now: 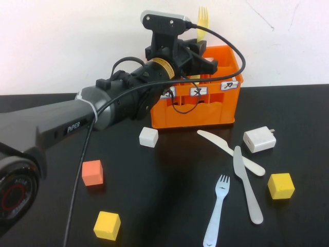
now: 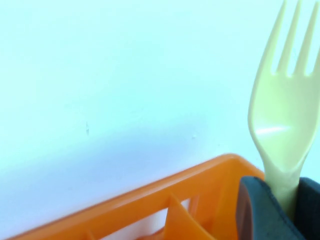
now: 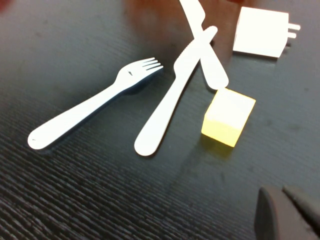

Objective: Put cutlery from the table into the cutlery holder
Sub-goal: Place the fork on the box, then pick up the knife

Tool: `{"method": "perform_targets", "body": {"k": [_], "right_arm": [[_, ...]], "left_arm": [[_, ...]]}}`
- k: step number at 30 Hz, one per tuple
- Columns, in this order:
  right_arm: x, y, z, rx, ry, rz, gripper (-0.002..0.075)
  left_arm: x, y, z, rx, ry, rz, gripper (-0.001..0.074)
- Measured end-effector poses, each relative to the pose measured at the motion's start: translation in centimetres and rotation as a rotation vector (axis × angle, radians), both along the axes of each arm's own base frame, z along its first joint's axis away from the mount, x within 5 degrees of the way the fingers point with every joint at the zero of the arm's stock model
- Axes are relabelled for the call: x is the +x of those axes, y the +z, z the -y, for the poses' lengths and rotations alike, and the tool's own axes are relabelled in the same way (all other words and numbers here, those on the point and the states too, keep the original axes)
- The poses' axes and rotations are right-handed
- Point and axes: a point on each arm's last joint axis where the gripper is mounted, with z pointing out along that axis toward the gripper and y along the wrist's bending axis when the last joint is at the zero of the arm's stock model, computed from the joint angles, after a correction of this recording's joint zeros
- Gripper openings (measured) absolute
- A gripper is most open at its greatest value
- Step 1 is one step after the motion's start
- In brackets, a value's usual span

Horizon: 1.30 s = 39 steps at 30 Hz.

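Note:
My left gripper [image 1: 198,64] is shut on the handle of a yellow fork [image 1: 202,23], which it holds upright, tines up, over the orange cutlery holder [image 1: 226,110] at the back of the table [image 1: 169,195]. The left wrist view shows the fork [image 2: 282,115] pinched between the dark fingers [image 2: 260,210], above the holder's rim [image 2: 150,195]. On the table at front right lie a cream-white knife [image 1: 229,149], a grey knife [image 1: 247,188] crossing its handle end, and a pale fork [image 1: 216,211]. My right gripper [image 3: 287,210] hovers shut above the table near them.
A white charger block [image 1: 259,139] sits right of the knives, with a yellow cube [image 1: 280,186] in front of it. A white cube [image 1: 148,137], an orange cube [image 1: 92,172] and another yellow cube [image 1: 107,225] stand at left.

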Motion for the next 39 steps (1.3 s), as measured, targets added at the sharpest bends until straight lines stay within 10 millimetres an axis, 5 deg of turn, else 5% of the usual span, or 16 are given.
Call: {"method": "perform_targets", "body": {"k": [5, 11, 14, 19, 25, 30, 39], "right_arm": [[0.0, 0.0, 0.0, 0.000, 0.000, 0.000, -0.0002], [0.0, 0.0, 0.0, 0.000, 0.000, 0.000, -0.0002], [0.0, 0.0, 0.0, 0.000, 0.000, 0.000, -0.0002], [0.0, -0.1, 0.0, 0.001, 0.001, -0.003, -0.0002], [-0.1, -0.4, 0.0, 0.008, -0.004, -0.018, -0.0002], [-0.2, -0.4, 0.0, 0.009, -0.006, -0.021, -0.0002], [0.1, -0.8, -1.4, 0.002, 0.108, -0.062, -0.0002]], "left_arm": [[0.1, -0.5, 0.0, 0.018, 0.008, -0.031, 0.0115], [0.1, -0.6, -0.1, 0.013, 0.017, -0.049, 0.0314], [0.1, -0.7, -0.1, 0.016, 0.018, -0.055, 0.0344], [-0.6, 1.1, -0.7, 0.066, 0.039, -0.088, 0.0257], [-3.4, 6.7, -2.8, 0.132, 0.090, -0.142, 0.0038], [-6.6, 10.4, -5.1, 0.154, 0.162, -0.287, 0.0006], [-12.9, 11.6, -9.0, 0.231, 0.244, -0.515, 0.0000]]}}
